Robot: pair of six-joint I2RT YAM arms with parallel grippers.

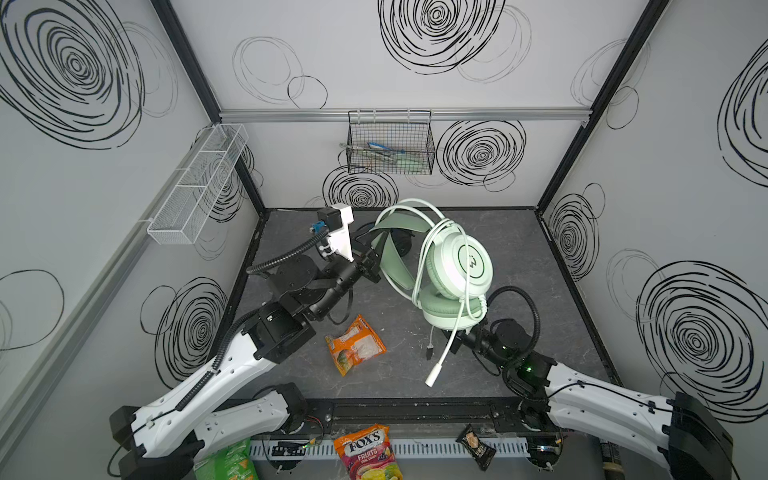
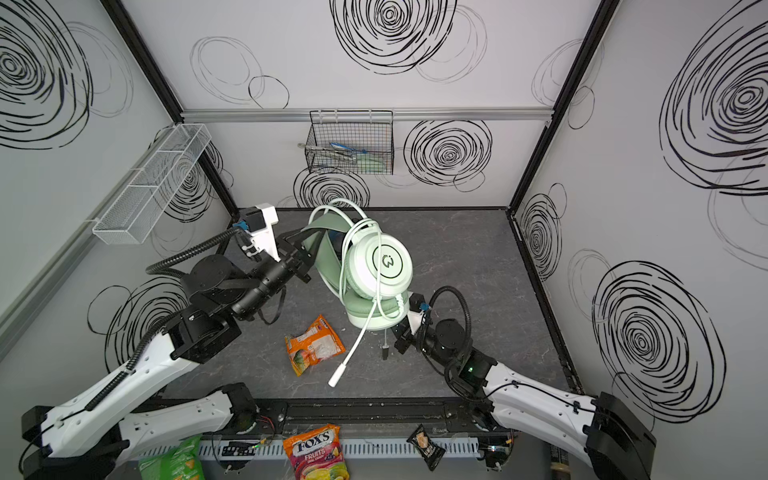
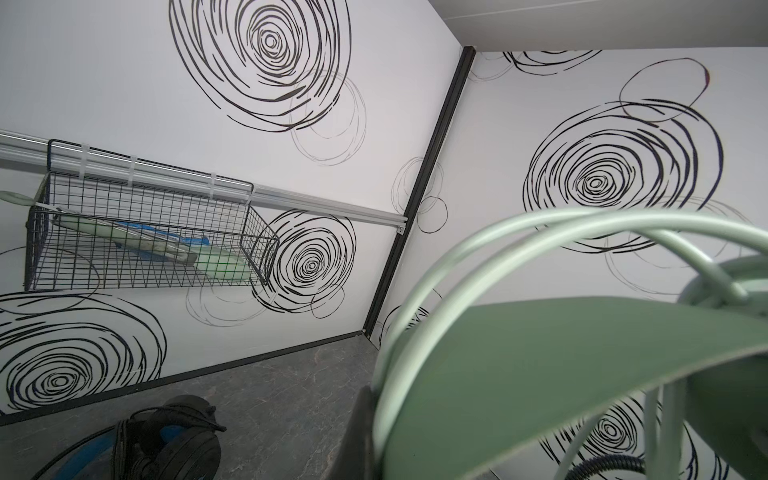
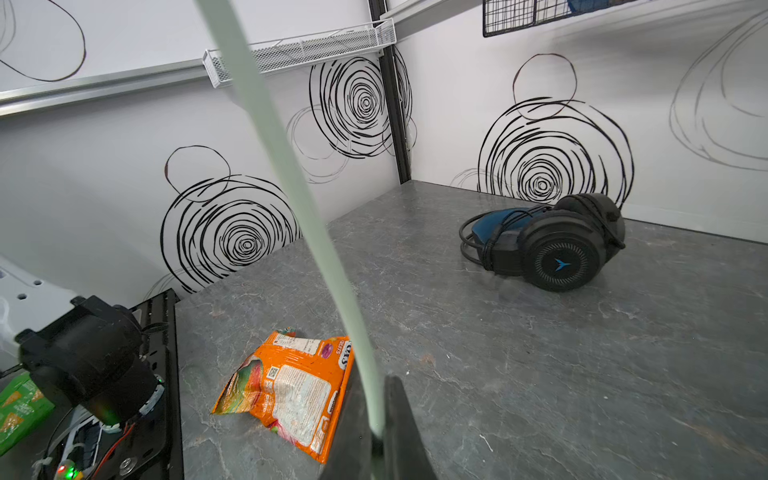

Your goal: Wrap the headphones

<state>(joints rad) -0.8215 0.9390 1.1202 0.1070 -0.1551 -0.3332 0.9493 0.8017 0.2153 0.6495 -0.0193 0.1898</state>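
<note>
The left claw [image 1: 369,266] clamps the green headset's [image 1: 459,266] band [image 1: 391,258] aloft. The right claw [image 4: 376,436], below it, pinches the cable [image 4: 291,166], which runs upward.

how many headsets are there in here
2. The mint-green headset is held up over the middle of the table; the black headset lies on the table towards its back. No other shows.

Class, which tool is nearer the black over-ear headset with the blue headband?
Right. The left tool is high above the table, well away from the black headset; the right tool is much lower.
</note>
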